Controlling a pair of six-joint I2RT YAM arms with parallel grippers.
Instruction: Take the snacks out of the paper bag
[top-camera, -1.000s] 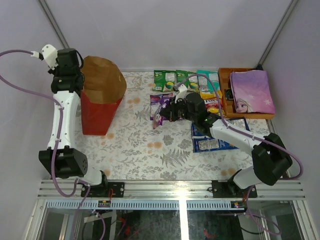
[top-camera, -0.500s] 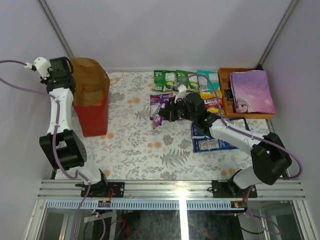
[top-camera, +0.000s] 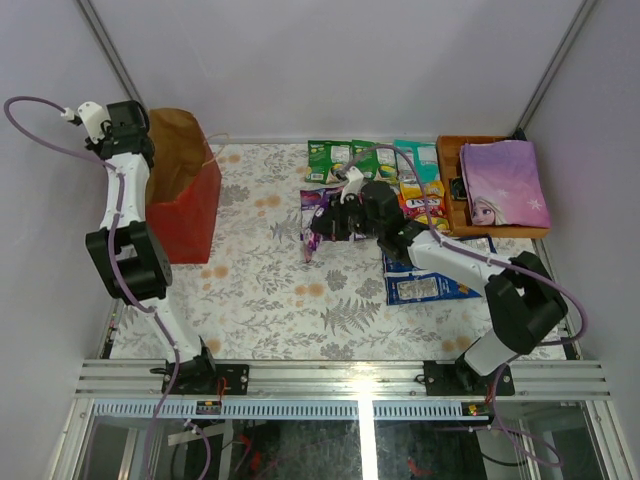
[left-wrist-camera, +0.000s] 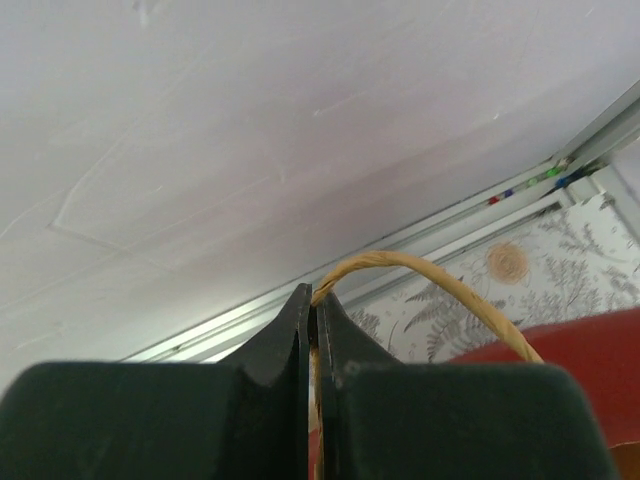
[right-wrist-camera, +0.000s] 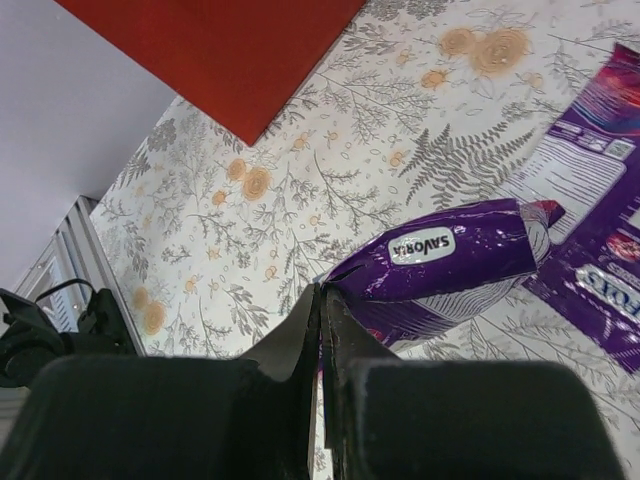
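Observation:
The paper bag (top-camera: 190, 205), red outside and brown inside, stands at the far left with its mouth up. My left gripper (top-camera: 148, 135) is shut on its tan twisted-paper handle (left-wrist-camera: 440, 275) at the top rim; the gripper (left-wrist-camera: 315, 305) shows closed in the left wrist view. My right gripper (top-camera: 326, 222) is shut on the edge of a purple packet (right-wrist-camera: 450, 265) and holds it well above the cloth; the gripper (right-wrist-camera: 323, 292) pinches the packet's seam. Another purple packet (top-camera: 320, 198) lies flat beside it. Green packets (top-camera: 328, 158), a teal one (top-camera: 415, 155), yellow-red ones (top-camera: 420, 200) and the blue bag (top-camera: 430, 285) lie on the cloth.
An orange-brown wooden tray (top-camera: 450, 145) at the back right holds a purple princess book (top-camera: 505, 180). The floral cloth (top-camera: 280, 280) covers the table. White walls close in at the left and back. The red bag's side (right-wrist-camera: 220, 50) shows in the right wrist view.
My left arm has swung the bag from leaning toward the right to standing upright at the far left. My right gripper has shifted slightly left with the purple packet.

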